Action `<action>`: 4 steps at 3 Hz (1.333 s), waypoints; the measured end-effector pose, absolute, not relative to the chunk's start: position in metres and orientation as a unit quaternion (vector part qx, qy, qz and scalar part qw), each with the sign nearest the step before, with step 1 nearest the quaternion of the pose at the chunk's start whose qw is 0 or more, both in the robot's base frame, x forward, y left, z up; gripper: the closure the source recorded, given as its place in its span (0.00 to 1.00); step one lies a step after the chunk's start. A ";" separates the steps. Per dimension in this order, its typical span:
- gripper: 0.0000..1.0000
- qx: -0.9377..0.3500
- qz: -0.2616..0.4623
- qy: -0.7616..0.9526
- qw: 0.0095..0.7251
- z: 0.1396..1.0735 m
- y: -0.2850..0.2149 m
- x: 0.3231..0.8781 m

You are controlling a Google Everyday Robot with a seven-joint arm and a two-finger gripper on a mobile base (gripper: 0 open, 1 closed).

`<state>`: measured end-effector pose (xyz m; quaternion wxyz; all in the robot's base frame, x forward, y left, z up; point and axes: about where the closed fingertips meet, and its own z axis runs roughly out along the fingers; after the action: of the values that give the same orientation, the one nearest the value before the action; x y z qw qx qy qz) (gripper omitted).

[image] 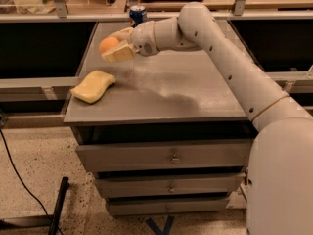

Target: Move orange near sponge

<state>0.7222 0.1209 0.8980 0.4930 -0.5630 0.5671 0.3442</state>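
The orange (107,44) is a small round fruit held between the cream fingers of my gripper (115,45), which is shut on it above the left part of the grey cabinet top (186,89). The pale yellow sponge (93,86) lies flat near the front left corner of the top, below and a little left of the gripper. The orange hangs above the surface, apart from the sponge.
A blue soda can (137,14) stands at the back edge of the top, behind my wrist. The cabinet has drawers (171,155) in front. A rail and dark shelving run behind. A black cable lies on the floor at the left.
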 end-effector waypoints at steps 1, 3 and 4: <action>0.59 -0.582 0.356 0.565 0.465 0.882 0.124 0.706; 0.12 -0.585 0.359 0.576 0.443 0.870 0.123 0.697; 0.00 -0.587 0.360 0.575 0.442 0.869 0.126 0.696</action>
<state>0.6963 0.1261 0.8688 0.4418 -0.5865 0.5753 0.3603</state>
